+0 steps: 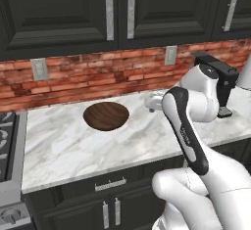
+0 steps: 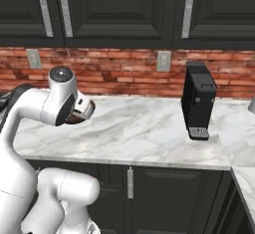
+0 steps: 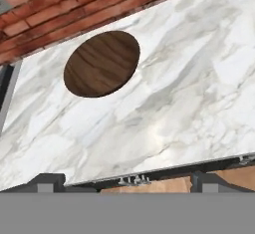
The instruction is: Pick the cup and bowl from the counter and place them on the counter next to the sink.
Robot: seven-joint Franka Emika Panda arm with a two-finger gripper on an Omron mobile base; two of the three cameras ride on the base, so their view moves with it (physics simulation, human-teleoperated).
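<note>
My hand (image 3: 124,183) is spread wide and holds nothing, so it is ready to take something. It hangs above the front edge of the counter (image 1: 73,146), and it looks down and across the white stone. The bowl (image 1: 106,116) sits flat on the counter, close to the back edge, near the red brick wall (image 1: 88,75). It is round, brown and wooden, and nothing touches it. It is well apart from my hand, so I think I have to reach forward and go down before I can grab its rim. The rim looks low and thin, so I guess I must pinch one side of it. A black coffee machine (image 2: 198,101) stands by the wall, far along the counter on the other side of my arm. I cannot tell where the cup is, and I cannot tell where the sink is. I have not picked up anything yet.
</note>
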